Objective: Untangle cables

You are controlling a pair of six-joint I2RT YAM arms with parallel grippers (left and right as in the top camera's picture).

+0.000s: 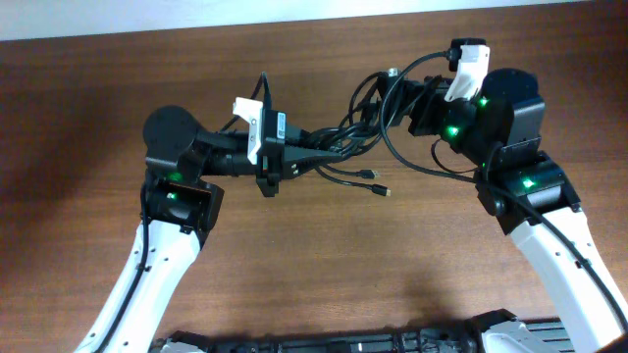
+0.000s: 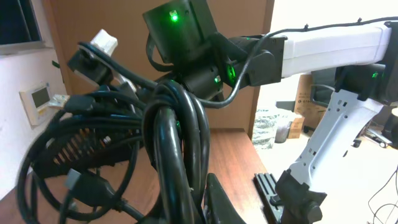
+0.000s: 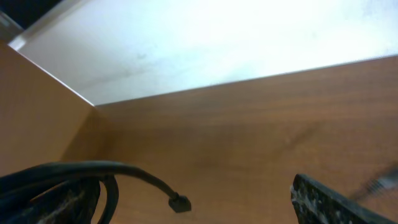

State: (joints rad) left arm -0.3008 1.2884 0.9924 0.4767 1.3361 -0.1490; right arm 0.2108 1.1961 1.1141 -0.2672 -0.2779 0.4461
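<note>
The cables [image 1: 358, 127] are one black tangle hanging above the brown table [image 1: 294, 284] between my two grippers. Two loose plug ends [image 1: 378, 181] dangle below it, and a long loop [image 1: 417, 165] sags under the right arm. My left gripper [image 1: 329, 149] is shut on a thick bunch of the cables [image 2: 177, 143], which runs up between its fingers [image 2: 186, 208]. My right gripper [image 1: 390, 98] is at the tangle's right end. In the right wrist view its fingers [image 3: 193, 214] are wide apart, cable strands [image 3: 74, 171] lie by the left finger, and one plug [image 3: 180, 203] hangs free.
The table's far edge meets a white wall [image 1: 294, 15]. A black rail [image 1: 343, 343] lies along the near edge. In the left wrist view the right arm [image 2: 323, 46] stands close behind the tangle, with a wall panel [image 2: 34, 96] at the left.
</note>
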